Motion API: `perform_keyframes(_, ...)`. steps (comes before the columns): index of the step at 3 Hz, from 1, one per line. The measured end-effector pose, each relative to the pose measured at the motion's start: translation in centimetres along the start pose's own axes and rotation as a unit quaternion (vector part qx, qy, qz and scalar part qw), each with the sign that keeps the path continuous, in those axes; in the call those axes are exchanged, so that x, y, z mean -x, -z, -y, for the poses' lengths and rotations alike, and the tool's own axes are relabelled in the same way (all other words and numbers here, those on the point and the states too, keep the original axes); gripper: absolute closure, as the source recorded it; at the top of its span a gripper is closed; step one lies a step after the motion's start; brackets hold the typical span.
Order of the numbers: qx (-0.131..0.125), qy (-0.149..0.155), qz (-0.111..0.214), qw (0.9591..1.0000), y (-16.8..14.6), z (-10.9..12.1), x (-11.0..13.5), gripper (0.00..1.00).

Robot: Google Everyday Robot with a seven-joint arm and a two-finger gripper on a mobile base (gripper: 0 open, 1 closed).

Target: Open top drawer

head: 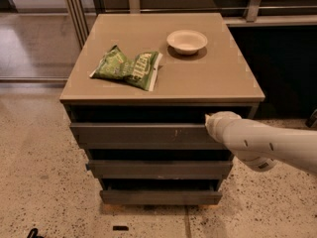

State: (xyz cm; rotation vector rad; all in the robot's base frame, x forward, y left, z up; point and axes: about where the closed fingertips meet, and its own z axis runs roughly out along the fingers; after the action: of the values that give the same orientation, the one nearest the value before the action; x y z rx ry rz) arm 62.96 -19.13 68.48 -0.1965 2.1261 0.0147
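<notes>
Nearest the camera, two narrower drawer fronts (158, 169) are showing beneath the top drawer (138, 133), which is running left to right just under the cabinet top (223, 83). The gripper (214, 121) is reaching in from the right and sitting at the drawer's right end, against its upper edge; whether it is spread or closed cannot be told. The long front is stretching leftward from it, so the pull is likely going straight toward the camera. Further back, a green chip bag (128, 68) and a pale bowl (186, 40) are lying on top
</notes>
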Motion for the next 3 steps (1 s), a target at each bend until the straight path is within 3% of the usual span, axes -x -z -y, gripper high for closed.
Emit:
perform_keyframes(1,0.001,-0.001,-0.019,0.9998,0.2,0.2,-0.6,1.00)
perform_keyframes(3,0.002,-0.007,-0.024,0.9997,1.3,0.6,-0.9,1.00)
